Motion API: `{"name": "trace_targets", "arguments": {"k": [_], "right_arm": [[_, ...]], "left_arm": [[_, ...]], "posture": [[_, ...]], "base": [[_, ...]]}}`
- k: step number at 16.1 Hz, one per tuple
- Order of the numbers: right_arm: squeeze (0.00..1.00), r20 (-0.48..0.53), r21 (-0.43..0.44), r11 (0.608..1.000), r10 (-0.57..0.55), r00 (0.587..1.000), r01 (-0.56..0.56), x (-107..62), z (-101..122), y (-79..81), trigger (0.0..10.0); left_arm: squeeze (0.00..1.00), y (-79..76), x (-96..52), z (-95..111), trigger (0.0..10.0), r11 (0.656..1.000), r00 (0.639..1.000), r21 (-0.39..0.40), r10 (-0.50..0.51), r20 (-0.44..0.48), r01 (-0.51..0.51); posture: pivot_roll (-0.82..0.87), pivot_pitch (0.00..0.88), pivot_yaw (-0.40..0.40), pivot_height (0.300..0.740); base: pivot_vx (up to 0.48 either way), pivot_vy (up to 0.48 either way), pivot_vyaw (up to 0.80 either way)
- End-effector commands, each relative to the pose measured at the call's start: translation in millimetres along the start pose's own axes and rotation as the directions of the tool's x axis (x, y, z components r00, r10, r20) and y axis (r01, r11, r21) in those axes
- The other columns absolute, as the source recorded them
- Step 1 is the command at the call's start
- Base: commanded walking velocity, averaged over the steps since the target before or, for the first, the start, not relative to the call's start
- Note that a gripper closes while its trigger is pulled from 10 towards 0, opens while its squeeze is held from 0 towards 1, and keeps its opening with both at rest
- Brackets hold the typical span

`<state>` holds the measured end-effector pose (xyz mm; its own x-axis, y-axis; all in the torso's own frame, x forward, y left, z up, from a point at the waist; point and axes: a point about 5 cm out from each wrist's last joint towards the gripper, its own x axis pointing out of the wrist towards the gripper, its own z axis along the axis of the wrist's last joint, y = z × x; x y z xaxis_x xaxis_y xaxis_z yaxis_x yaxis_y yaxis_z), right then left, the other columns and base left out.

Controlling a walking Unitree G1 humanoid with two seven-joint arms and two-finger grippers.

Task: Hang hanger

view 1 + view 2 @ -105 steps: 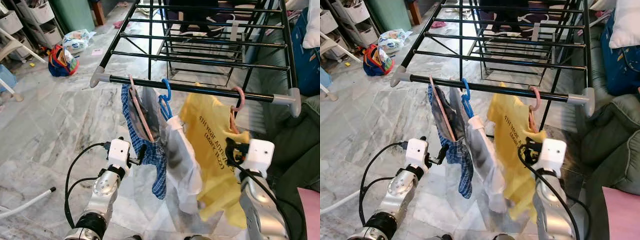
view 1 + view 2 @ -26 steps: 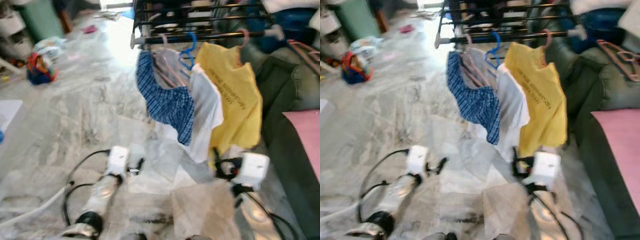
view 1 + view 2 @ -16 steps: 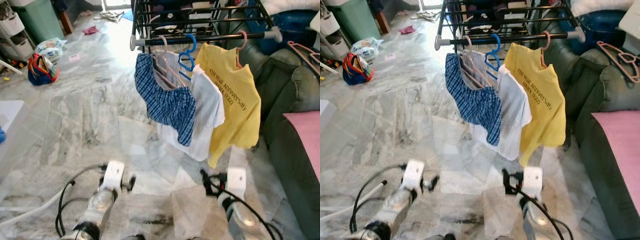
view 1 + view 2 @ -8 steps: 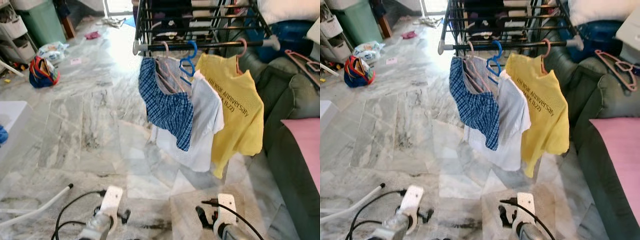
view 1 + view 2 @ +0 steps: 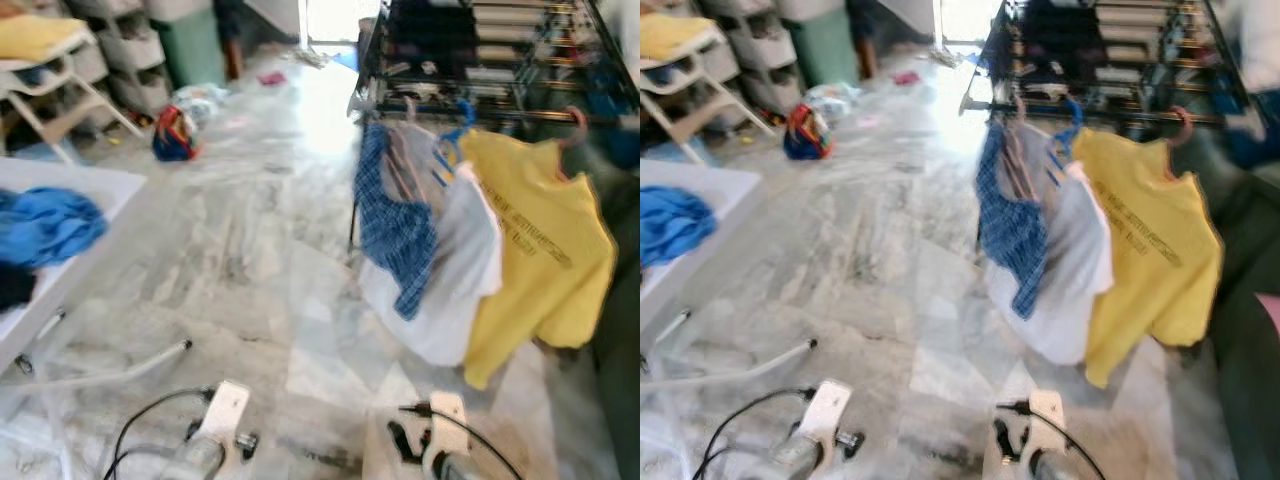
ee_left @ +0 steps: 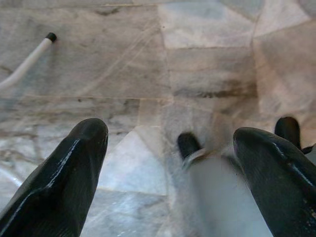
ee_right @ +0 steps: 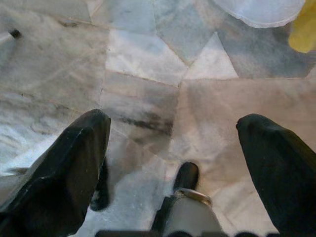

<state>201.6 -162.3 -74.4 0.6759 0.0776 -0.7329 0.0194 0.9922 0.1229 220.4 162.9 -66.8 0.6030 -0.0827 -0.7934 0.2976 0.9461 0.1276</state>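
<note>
We take the black metal drying rack (image 5: 480, 70) as our landmark. On its front rail hang three garments on hangers: a blue checked shirt (image 5: 392, 215) on a pale pink hanger at the robot's left end of the rail, a white shirt (image 5: 455, 270) on a bright blue plastic hanger (image 5: 452, 118) next to it, and a yellow printed T-shirt (image 5: 535, 255) on a pink hanger (image 5: 574, 128) toward the right end. All three hooks sit over the rail, so the clothes drape free of the grey marble floor (image 5: 250, 240) and can air; we judge the hanging done for these. Both arms are held low, well short of the rack and below the garments. The left gripper (image 6: 168, 163) points down at the floor with its jaws spread wide and nothing between them; the right gripper (image 7: 173, 163) is likewise released and empty above the tiles, with the hems of the white and yellow shirts just beyond it. Far to the left of the rack, a white worktop (image 5: 60, 250) carries a crumpled blue cloth (image 5: 45, 222), perhaps the next laundry to fetch. The head views are blurred, so finer detail escapes us.
</note>
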Motion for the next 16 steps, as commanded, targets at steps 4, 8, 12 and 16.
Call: {"name": "trace_targets", "arguments": {"k": [4,8,12,16], "right_arm": [[0.0,-0.006,0.016,1.0,-0.006,1.0,0.006,-0.1,-0.5,-1.6,10.0],[0.0,-0.033,0.075,0.992,-0.094,0.995,0.096,-2.6,-5.5,-14.2,10.0],[0.0,-0.048,0.153,0.974,-0.159,0.986,0.164,-5.9,-8.3,-28.6,10.0],[0.0,-0.034,0.201,0.961,-0.188,0.982,0.191,-5.6,-0.7,-36.3,10.0]], "left_arm": [[0.0,5.3,-1.3,-6.8,10.0,1.0,0.999,0.003,0.022,-0.029,-0.022],[0.0,9.1,-1.7,-8.2,10.0,0.997,0.998,-0.072,0.037,-0.041,-0.04],[0.0,10.6,-0.1,2.4,10.0,0.985,0.999,-0.171,0.027,-0.022,-0.03],[0.0,10.6,1.5,14.8,10.0,0.982,1.0,-0.189,0.021,0.009,-0.019]], "posture": [[-0.09,0.038,0.047,0.74],[-0.09,0.035,0.047,0.74],[-0.08,0.034,0.038,0.74],[-0.08,0.036,0.041,0.74]], "base": [[0.0,0.0,0.63],[0.0,0.0,0.0],[0.0,0.0,0.0],[0.0,0.0,0.0]]}}
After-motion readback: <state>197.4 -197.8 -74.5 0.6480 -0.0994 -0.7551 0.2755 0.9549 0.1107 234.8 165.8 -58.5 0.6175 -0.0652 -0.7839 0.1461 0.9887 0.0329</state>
